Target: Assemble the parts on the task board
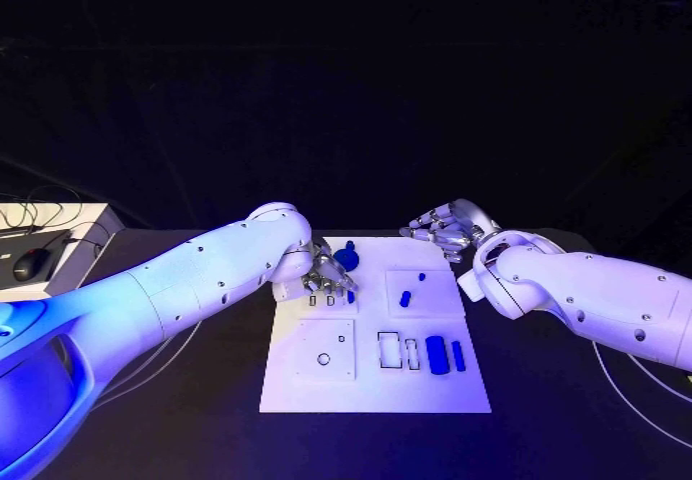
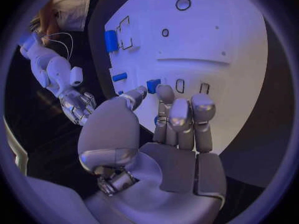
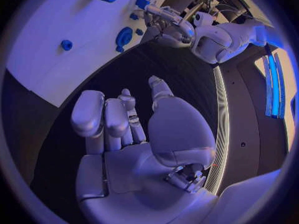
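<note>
— Where's the task board (image 1: 372,380)?
— Flat on the table, white, with outlined slots.
— And the parts?
— A round blue part (image 1: 346,259) at the far edge, a small blue peg (image 1: 405,298) mid-board, a blue cylinder (image 1: 437,355) lying near the right edge.

You are looking at a dim scene: the far half of the head view is almost black. Violet-blue light falls on the flat white task board (image 1: 375,340), the brightest surface, and on the glossy white shells of both arms, where soft glare shows. The black table (image 1: 216,400) swallows most shadow. In both wrist views, the fisheye lens bends the board's straight edges, and a dark frame rings each circle, its rim blurred.
</note>
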{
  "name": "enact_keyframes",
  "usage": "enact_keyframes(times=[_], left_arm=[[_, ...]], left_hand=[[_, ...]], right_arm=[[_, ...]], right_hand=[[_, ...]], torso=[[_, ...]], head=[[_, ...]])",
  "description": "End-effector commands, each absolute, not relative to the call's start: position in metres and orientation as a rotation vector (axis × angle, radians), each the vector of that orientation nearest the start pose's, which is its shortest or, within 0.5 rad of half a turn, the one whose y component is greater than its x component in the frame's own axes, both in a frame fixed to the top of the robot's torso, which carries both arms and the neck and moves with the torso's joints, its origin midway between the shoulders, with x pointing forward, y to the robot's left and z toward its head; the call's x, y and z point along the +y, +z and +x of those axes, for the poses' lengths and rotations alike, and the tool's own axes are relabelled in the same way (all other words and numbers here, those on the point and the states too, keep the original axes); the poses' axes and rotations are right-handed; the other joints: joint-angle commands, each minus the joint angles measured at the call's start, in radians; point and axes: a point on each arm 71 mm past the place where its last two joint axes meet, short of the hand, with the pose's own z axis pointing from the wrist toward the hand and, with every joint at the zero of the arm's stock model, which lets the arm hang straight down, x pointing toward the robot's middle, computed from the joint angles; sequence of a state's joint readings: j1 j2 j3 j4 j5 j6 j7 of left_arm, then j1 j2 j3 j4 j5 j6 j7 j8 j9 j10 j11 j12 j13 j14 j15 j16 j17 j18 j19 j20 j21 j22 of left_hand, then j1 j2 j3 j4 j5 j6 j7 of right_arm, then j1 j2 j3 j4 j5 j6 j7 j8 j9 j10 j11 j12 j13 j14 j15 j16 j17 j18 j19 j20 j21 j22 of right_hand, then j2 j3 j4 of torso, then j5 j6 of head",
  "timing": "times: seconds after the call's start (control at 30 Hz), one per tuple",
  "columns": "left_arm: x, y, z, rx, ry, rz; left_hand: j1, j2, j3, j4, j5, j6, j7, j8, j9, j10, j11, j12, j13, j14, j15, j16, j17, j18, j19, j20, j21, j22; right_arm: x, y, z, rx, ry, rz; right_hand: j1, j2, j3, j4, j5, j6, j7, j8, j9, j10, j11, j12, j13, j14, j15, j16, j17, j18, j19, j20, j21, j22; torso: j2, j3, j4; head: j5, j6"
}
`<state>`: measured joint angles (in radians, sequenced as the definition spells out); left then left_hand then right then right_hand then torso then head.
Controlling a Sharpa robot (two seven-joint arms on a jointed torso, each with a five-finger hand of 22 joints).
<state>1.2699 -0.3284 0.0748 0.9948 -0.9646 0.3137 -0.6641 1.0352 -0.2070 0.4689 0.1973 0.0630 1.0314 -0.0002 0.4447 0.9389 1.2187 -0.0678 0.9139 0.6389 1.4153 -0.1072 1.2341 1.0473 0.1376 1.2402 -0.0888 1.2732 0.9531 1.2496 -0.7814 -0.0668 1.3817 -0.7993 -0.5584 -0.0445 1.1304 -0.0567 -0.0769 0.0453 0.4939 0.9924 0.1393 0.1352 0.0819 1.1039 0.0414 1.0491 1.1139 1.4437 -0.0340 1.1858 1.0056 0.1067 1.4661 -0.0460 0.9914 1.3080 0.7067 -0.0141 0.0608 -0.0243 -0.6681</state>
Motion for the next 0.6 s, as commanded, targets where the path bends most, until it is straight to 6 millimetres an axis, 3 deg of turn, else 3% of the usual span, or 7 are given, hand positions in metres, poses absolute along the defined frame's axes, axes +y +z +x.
enact_keyframes(times=[0.03,0.6], left_arm=[[0.092,-0.1912,0.5616,2.436,-0.403,-0.259],[0.0909,-0.1906,0.5603,2.434,-0.418,-0.258]], left_hand=[[-0.01,-0.002,-0.003,0.007,-0.003,0.006,-0.001,-0.005,0.002,0.004,0.003,-0.005,0.002,0.003,-0.001,0.002,-0.001,-0.013,0.006,0.001,-0.005,0.004],[-0.007,-0.001,-0.012,0.016,-0.004,0.008,-0.001,-0.011,0.009,0.005,0.004,-0.009,0.009,0.003,0.0,0.002,-0.001,-0.014,0.007,0.001,-0.008,0.013]], right_arm=[[-0.2288,-0.1755,0.5233,1.557,0.81,0.557],[-0.2281,-0.1761,0.5236,1.561,0.808,0.557]], right_hand=[[-0.006,0.0,0.001,-0.005,-0.001,-0.004,0.004,-0.005,0.001,-0.004,0.001,-0.002,0.0,-0.001,-0.003,0.001,0.0,0.005,0.049,-0.004,-0.002,0.13],[-0.009,0.002,0.0,-0.005,-0.003,-0.003,0.004,-0.006,0.001,-0.003,0.0,-0.001,0.001,-0.001,-0.003,0.0,-0.001,0.005,0.049,-0.004,-0.002,0.13]], torso=[[0.005,-0.0011,-0.0016],[0.006,-0.0003,-0.0012]], head=[[-0.002,-0.001],[-0.003,-0.008]])
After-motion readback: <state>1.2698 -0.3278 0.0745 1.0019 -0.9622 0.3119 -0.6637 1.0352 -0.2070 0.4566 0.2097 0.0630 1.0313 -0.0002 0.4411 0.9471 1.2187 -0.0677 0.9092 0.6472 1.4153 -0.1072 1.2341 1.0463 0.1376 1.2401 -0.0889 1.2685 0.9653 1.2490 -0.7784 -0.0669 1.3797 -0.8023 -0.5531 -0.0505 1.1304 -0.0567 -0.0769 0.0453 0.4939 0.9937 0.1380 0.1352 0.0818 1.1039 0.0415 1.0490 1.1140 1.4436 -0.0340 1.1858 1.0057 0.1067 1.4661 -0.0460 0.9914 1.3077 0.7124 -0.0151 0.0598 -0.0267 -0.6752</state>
